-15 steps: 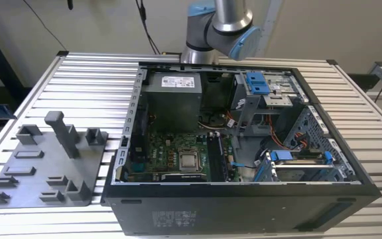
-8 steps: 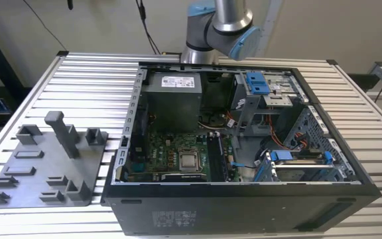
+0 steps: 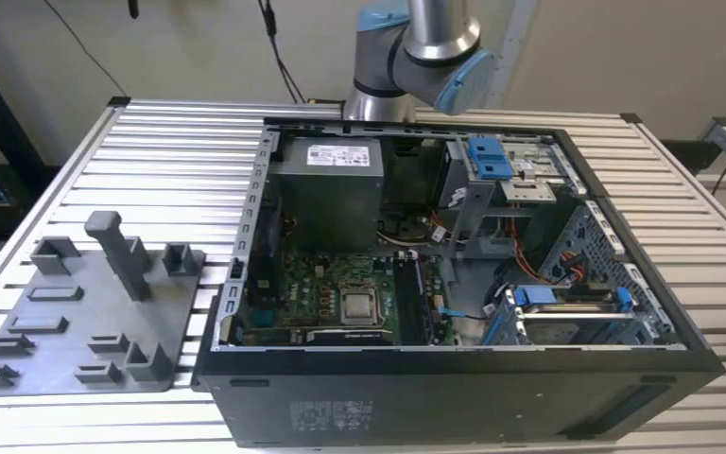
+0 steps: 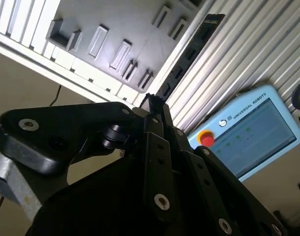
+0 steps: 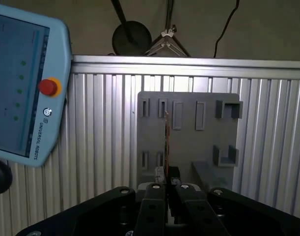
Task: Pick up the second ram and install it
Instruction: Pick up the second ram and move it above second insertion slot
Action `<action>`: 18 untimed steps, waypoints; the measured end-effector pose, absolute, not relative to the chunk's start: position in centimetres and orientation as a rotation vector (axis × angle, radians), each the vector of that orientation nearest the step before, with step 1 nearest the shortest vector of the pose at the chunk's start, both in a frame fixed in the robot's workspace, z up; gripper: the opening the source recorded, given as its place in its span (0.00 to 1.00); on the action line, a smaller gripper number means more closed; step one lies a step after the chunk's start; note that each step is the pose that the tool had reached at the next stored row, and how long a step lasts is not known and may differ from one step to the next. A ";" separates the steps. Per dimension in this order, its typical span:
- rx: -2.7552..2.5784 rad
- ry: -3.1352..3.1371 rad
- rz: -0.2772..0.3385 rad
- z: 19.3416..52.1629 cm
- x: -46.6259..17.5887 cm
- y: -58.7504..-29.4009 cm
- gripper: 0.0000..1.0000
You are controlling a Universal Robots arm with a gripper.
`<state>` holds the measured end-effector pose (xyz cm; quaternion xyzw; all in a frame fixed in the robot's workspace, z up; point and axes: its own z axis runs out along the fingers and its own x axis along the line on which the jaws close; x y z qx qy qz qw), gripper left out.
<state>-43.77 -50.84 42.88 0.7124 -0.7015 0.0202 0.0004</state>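
My gripper (image 4: 154, 101) is shut on the second ram (image 4: 189, 54), a thin dark stick with black chips that juts out from the fingertips. In the first wrist view the ram (image 5: 166, 140) shows edge-on as a thin line rising from the gripper (image 5: 167, 178). Behind it in both wrist views lies the grey tray (image 5: 199, 137) with its slots and posts, and the ram hangs clear of it. In the exterior view the tray (image 3: 86, 326) lies on the slatted table at the left, and the green motherboard (image 3: 325, 284) sits inside the open computer case (image 3: 464, 378).
The arm's base and shoulder stand behind the case. A teach pendant (image 4: 248, 130) with a red button lies on the slatted table (image 5: 100, 128) beside the tray. Inside the case are a grey power supply (image 3: 325, 189), blue drive clips (image 3: 492, 156) and cables.
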 end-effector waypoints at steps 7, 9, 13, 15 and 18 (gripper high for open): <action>2.238 -2.203 0.063 43.3 -43.8 -50.8 0.14; 2.238 -2.203 0.063 43.4 -43.8 -50.8 0.14; 2.238 -2.203 0.063 43.4 -43.8 -50.8 0.14; 2.238 -2.203 0.063 43.4 -43.8 -50.8 0.14; 2.238 -2.203 0.063 43.4 -43.6 -50.8 0.14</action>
